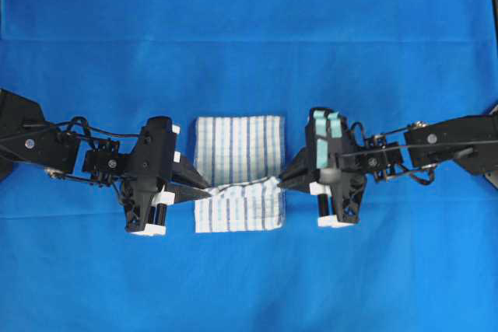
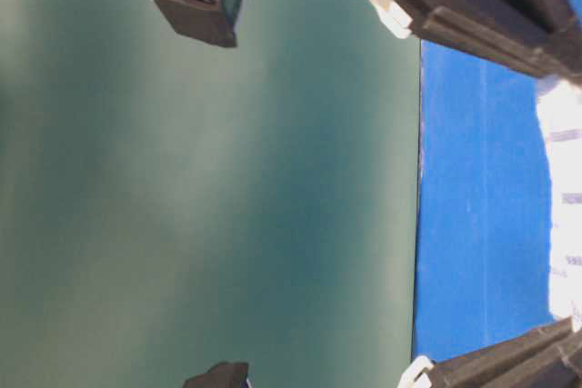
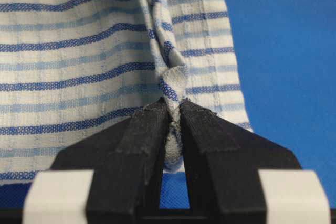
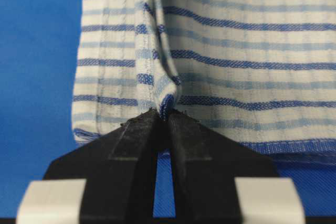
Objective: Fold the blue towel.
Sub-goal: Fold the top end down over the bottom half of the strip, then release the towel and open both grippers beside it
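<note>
We see the towel (image 1: 239,172) lying mid-counter on the blue cover (image 1: 249,29). The left claw (image 1: 208,191) is clamped on its left edge and the right claw (image 1: 282,183) on its right, lifting a ridge between them.

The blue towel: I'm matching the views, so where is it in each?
Overhead: the blue towel centre, between both grippers.
Table-level: blurred white strip at right edge.
Left wrist: fills upper left, fold pinched.
Right wrist: fills upper right.
Shared landmark: blue table covering.
</note>
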Motion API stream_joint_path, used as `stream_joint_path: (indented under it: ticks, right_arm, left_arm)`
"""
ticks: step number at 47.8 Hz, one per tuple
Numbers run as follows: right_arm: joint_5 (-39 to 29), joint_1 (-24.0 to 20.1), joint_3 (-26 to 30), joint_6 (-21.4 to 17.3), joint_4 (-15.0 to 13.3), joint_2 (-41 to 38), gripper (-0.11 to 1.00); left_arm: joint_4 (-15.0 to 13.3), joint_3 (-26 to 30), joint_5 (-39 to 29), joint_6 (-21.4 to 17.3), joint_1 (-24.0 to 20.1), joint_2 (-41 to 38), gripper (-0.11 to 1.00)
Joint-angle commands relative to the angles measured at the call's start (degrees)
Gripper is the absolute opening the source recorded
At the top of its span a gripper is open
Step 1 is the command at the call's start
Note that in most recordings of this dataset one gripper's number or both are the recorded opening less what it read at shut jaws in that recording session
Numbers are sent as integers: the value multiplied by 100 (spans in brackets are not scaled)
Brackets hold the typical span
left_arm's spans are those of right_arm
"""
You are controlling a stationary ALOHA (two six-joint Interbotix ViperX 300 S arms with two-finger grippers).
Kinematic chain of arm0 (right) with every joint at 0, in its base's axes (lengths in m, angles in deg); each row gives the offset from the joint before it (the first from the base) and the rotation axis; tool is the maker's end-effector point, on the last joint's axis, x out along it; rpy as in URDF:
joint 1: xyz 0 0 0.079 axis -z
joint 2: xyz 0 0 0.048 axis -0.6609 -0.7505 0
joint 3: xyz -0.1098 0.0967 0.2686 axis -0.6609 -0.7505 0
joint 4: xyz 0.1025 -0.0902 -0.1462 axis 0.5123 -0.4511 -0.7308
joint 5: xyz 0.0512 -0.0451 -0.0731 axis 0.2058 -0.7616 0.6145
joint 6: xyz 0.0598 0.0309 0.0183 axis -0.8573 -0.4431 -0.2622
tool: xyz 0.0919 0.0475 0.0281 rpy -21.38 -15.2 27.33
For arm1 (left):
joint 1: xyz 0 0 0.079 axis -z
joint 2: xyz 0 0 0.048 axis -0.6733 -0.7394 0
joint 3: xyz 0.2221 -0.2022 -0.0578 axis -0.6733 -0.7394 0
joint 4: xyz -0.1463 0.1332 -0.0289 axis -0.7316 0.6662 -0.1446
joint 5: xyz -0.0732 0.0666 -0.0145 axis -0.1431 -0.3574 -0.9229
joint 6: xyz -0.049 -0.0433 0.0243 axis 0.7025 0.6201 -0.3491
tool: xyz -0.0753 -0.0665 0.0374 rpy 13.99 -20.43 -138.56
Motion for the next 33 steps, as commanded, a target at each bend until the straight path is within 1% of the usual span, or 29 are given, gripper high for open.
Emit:
stream_joint_path:
  ticks: [1,7,9,11,13,14,16,18,21,22,24,26,29,33]
  right_arm:
    - [9,-97,158,0,18,-26,7]
    - [-97,-114,237,0,18,-97,7]
    - [-149,-114,255,0,18,-105,8]
    - [-185,-114,272,0,18,-105,8]
    - [-193,-123,281,0,18,-105,8]
    - [-202,-123,290,0,18,-105,10]
    - [-202,-123,299,-9,18,-105,19]
    - [-202,-132,316,-9,18,-97,32]
    - [-202,-158,343,-9,18,-79,49]
    - [-211,-176,352,-9,18,-53,55]
    - [-246,-193,360,-9,18,9,63]
    - [-299,-211,378,-9,18,79,66]
    - [-422,-229,378,-9,18,255,64]
    - [-659,-237,378,0,18,606,61]
  left_arm:
    - [-9,70,0,18,53,44,5]
    - [-9,97,-18,26,79,26,5]
    - [-9,114,-18,26,88,18,8]
    - [-9,123,-18,26,97,18,14]
    - [-9,123,-18,26,105,18,24]
    - [-9,123,-18,26,114,18,29]
    - [-9,123,-18,26,141,18,40]
    - [-9,132,-18,26,149,18,53]
    - [-9,114,-35,18,167,35,68]
    - [-9,105,-53,18,167,53,71]
    - [-9,88,-114,9,167,97,73]
    - [-9,88,-211,9,167,158,71]
    - [-9,79,-457,-9,167,343,69]
    - [0,79,-765,-62,158,650,68]
